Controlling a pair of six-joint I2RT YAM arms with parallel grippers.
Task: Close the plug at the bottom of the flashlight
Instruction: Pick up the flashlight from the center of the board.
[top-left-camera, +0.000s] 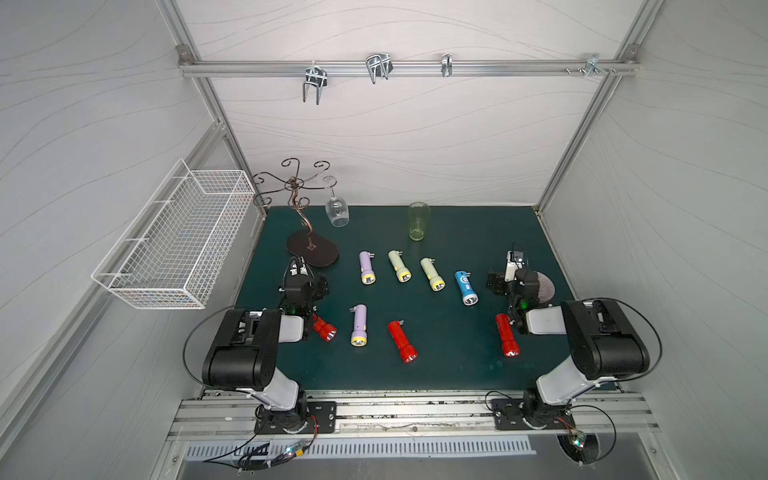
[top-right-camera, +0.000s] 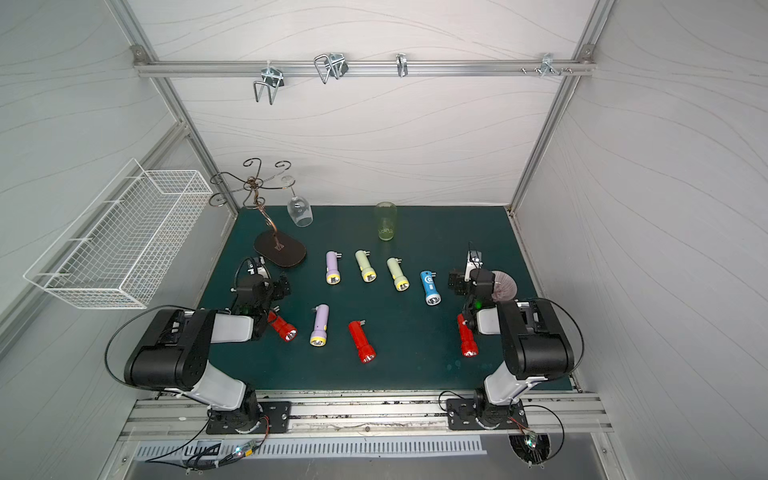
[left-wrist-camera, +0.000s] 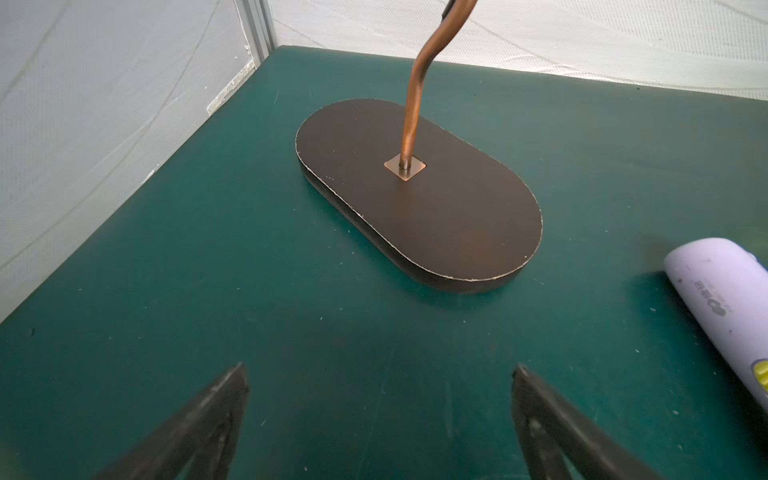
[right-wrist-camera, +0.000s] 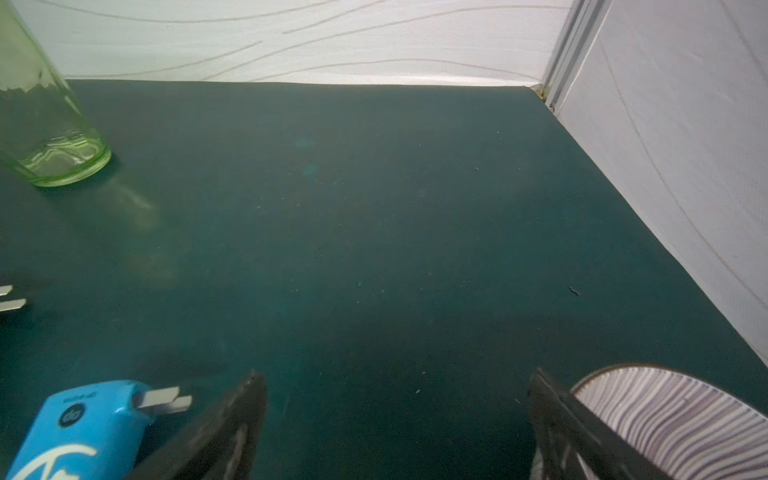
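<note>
Both grippers are seen with jaws spread wide and nothing between them: the right gripper (right-wrist-camera: 397, 374) is poised low over the green mat (right-wrist-camera: 374, 228), and the left gripper (left-wrist-camera: 380, 368) likewise. The blue flashlight (right-wrist-camera: 83, 428) is found lying flat on the mat, nearer the robot than the green glass (right-wrist-camera: 50, 124) and off to the glass's right. Its plug (right-wrist-camera: 164, 401) is swung out at the tail, the end nearer the glass, with two metal prongs showing. The right gripper is placed just beyond the flashlight, farther to the right of the glass; the left gripper is held well to the glass's left. A light, rigid plastic shell is expected, smooth and liable to skid if merely pushed; the prongs are judged stiff on a small hinge. The barrel would best be clamped across its middle and the prongs pressed near their tips. Both wrists are pitched forward and down.
</note>
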